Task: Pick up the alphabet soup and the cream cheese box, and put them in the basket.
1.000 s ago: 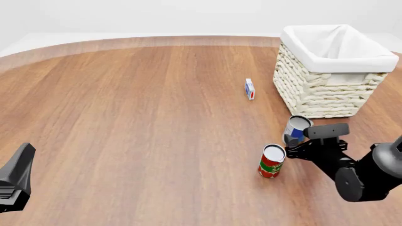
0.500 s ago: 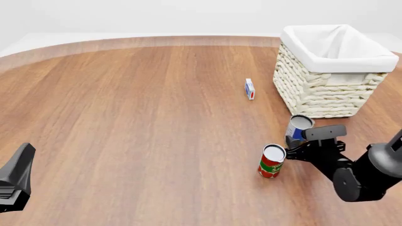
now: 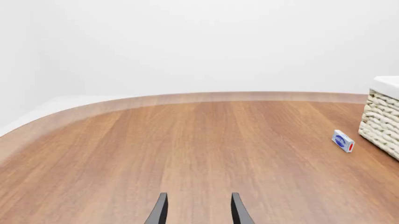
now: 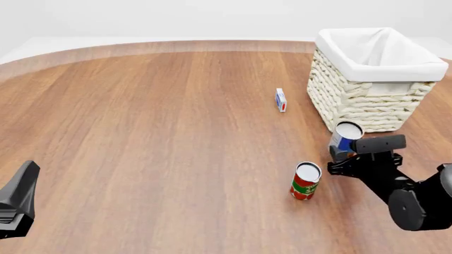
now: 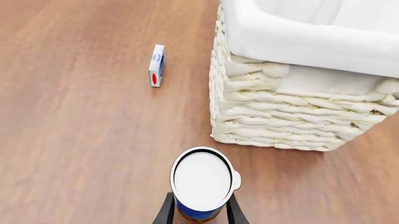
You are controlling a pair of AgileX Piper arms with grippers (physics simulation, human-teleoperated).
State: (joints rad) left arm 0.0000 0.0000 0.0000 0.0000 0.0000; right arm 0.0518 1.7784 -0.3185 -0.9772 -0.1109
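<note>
My right gripper (image 4: pixel 340 153) is shut on the alphabet soup (image 4: pixel 345 138), a blue-labelled can with a white top, held lifted close in front of the basket (image 4: pixel 367 103). In the right wrist view the can (image 5: pixel 202 183) sits between my fingers (image 5: pixel 165 211), with the basket's woven wall (image 5: pixel 293 123) just beyond. The cream cheese box (image 4: pixel 281 100) stands on edge on the table left of the basket; it also shows in the right wrist view (image 5: pixel 156 66) and the left wrist view (image 3: pixel 343 141). My left gripper (image 3: pixel 198 212) is open and empty, low at the near left.
A red and green labelled can (image 4: pixel 305 181) stands upright on the table just left of my right gripper. The wooden table (image 4: pixel 141 127) curves away at its far edge. The basket's corner shows at the edge of the left wrist view (image 3: pixel 383 116).
My right gripper has carried the alphabet soup up and to the right, toward the basket. The left arm, red can and box have not moved.
</note>
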